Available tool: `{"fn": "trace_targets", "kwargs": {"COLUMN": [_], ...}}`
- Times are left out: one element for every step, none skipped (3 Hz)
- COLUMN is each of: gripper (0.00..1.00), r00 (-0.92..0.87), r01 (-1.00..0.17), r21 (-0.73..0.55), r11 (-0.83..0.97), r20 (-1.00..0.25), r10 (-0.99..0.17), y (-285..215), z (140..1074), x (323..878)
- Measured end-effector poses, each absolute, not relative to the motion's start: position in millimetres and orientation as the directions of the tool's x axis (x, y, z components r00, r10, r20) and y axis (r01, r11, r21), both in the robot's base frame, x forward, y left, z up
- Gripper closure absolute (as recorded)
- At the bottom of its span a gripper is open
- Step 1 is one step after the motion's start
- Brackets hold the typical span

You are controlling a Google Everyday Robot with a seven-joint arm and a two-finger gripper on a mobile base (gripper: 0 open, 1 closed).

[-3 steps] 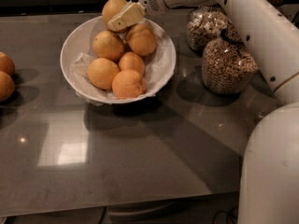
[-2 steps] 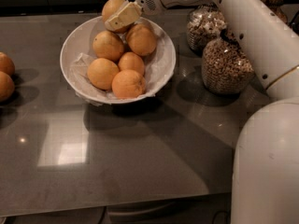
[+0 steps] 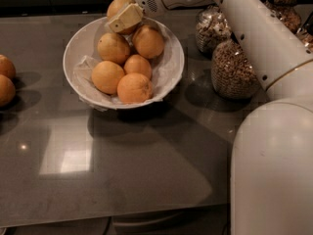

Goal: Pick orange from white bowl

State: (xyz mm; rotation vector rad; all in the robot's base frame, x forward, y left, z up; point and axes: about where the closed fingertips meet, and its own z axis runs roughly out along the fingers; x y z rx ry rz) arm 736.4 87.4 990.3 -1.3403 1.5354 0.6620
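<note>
The white bowl (image 3: 73, 50), lined with crumpled white paper, sits on the dark table at upper centre. Several oranges lie in it. My gripper (image 3: 122, 11) reaches in from the upper right and is over the bowl's far rim. It is still open around the orange (image 3: 117, 4), which sits highest, at the back of the pile. One cream finger pad (image 3: 126, 17) lies across the front of that orange. The other finger is hidden behind it.
Two more oranges (image 3: 6, 77) lie at the table's left edge. Glass jars of nuts (image 3: 234, 72) (image 3: 212, 28) stand right of the bowl, under my arm. My white base (image 3: 274, 170) fills the lower right.
The gripper has moved slightly left relative to the bowl. The oranges in the bowl have not moved.
</note>
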Motion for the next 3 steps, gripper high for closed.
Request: {"fn": "trace_targets", "kwargs": {"gripper": [0.24,0.43,0.67], "r00": [0.051,0.047,0.047], "r01": [-0.957,-0.960,-0.960], "r21": [-0.167,-0.160,-0.160], "r11": [0.237,0.232,0.231], "r20": [-0.902,-0.902,-0.902], "r10": [-0.429,-0.428,-0.428], "y": [91.1,92.5,92.5], "z": [988.3,987.9,987.9], "x": [736.1,736.2,736.2]}}
